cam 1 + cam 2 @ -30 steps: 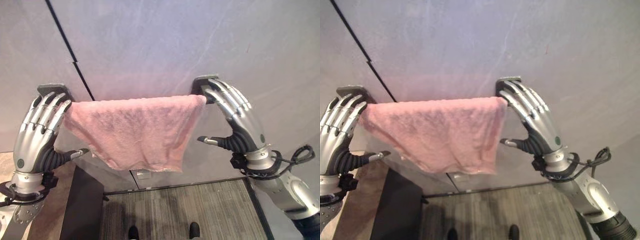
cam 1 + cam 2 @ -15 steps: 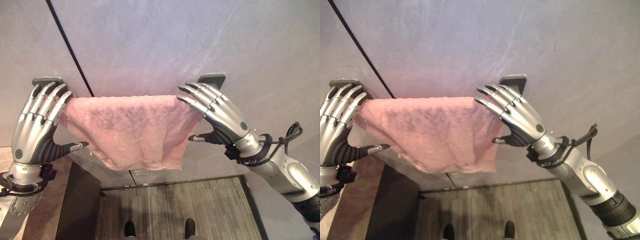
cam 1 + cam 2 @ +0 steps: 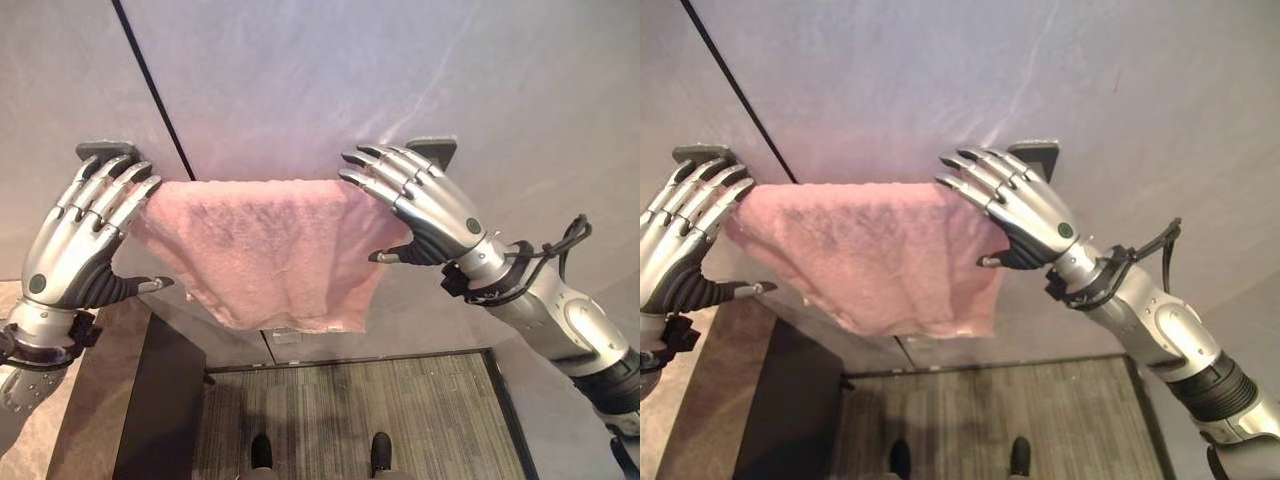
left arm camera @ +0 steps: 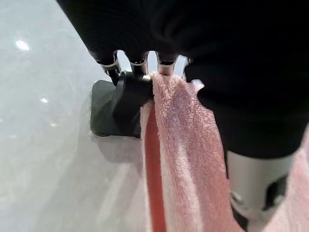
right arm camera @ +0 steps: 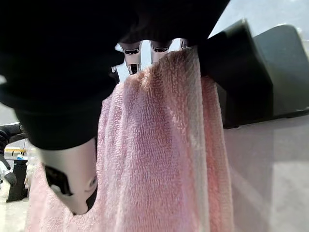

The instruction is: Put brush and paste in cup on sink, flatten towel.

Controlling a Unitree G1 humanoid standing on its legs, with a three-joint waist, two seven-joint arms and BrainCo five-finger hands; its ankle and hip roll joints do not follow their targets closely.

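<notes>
A pink towel [image 3: 270, 250] hangs over a rail between two dark wall brackets, the left bracket [image 3: 100, 150] and the right bracket [image 3: 435, 150]. Its lower edge sags unevenly, longer toward the middle and right. My left hand [image 3: 75, 250] is open, with straight fingers laid over the towel's left end beside the left bracket. My right hand [image 3: 430, 210] is open too. Its straight fingers rest on the towel's top right part, just left of the right bracket. The wrist views show the towel [image 5: 159, 159] draped close under each hand.
The grey wall has a black diagonal seam [image 3: 150, 85]. A small white outlet [image 3: 285, 338] sits below the towel. A dark cabinet side [image 3: 160, 410] and a stone counter [image 3: 70, 420] lie lower left, with striped carpet [image 3: 400, 410] below.
My right hand has slid left from the right bracket onto the towel's top right part. The left hand stays at the left end. The camera has shifted slightly.
</notes>
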